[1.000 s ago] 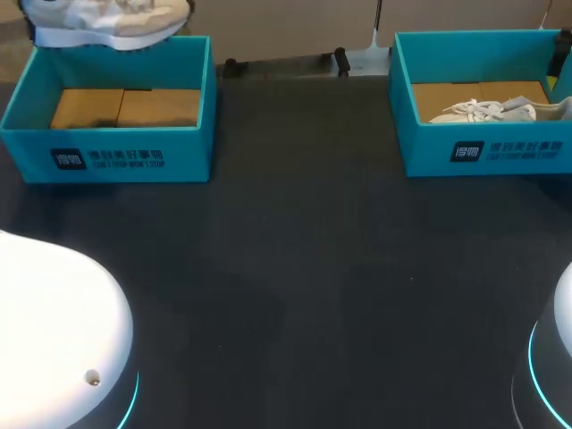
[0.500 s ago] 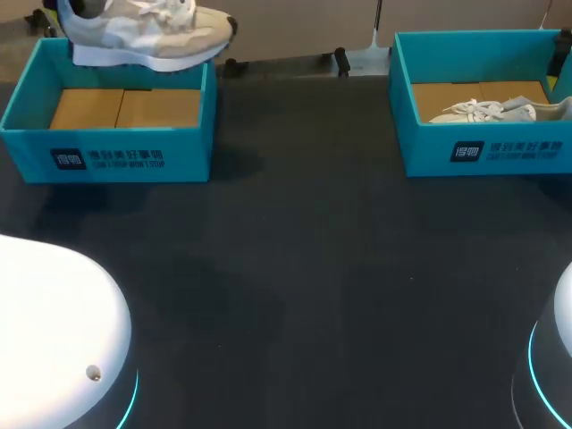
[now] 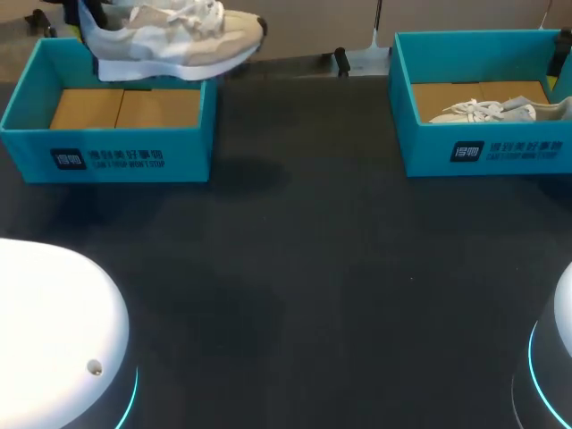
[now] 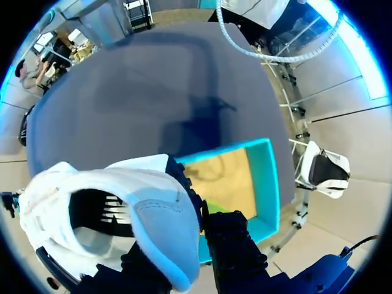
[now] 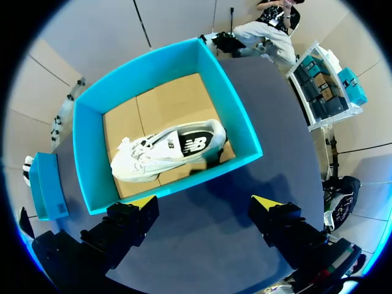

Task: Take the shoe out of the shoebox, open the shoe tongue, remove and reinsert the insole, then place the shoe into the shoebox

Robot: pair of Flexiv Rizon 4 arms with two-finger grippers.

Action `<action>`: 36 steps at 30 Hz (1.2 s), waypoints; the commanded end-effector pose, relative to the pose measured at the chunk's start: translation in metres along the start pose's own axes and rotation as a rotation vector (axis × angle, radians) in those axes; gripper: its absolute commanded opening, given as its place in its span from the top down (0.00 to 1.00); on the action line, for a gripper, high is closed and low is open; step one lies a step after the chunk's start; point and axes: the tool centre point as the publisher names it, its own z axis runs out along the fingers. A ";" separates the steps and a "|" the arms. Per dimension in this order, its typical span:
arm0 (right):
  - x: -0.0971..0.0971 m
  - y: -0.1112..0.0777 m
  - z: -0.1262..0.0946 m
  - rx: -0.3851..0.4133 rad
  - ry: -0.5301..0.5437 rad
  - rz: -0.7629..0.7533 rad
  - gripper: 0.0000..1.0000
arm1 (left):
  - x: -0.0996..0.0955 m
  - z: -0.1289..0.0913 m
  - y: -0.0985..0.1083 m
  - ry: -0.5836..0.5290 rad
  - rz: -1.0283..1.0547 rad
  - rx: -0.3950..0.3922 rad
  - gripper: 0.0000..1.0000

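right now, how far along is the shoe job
Done: the beige-and-white lace-up sneaker is out, hanging above the left teal cardboard shoebox. In hand: the left gripper is shut on its heel. Left: opening the tongue, insole out and in, boxing it. The right gripper is open.

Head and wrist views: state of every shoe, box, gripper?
lifted shoe: in the air, out of the left shoebox.
left shoebox: open, empty.
right shoebox: open, holds second shoe.
second shoe: lying on its sole.
left gripper: jaws shut on lifted shoe.
right gripper: jaws open, empty.
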 end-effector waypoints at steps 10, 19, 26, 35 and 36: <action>0.000 0.000 0.000 -0.001 0.000 0.001 0.00 | -0.006 -0.002 -0.014 -0.005 0.017 -0.029 1.00; 0.000 0.000 0.000 -0.001 0.000 0.001 0.00 | -0.006 -0.002 -0.014 -0.005 0.017 -0.029 1.00; 0.000 0.000 0.000 -0.001 0.000 0.001 0.00 | -0.027 -0.011 -0.042 0.049 -0.070 -0.067 1.00; 0.000 0.000 0.000 -0.001 0.000 0.001 0.00 | -0.060 -0.022 -0.077 0.059 -0.132 -0.101 1.00; 0.000 0.000 0.000 -0.001 0.000 0.001 0.00 | -0.063 -0.022 -0.079 0.056 -0.134 -0.094 1.00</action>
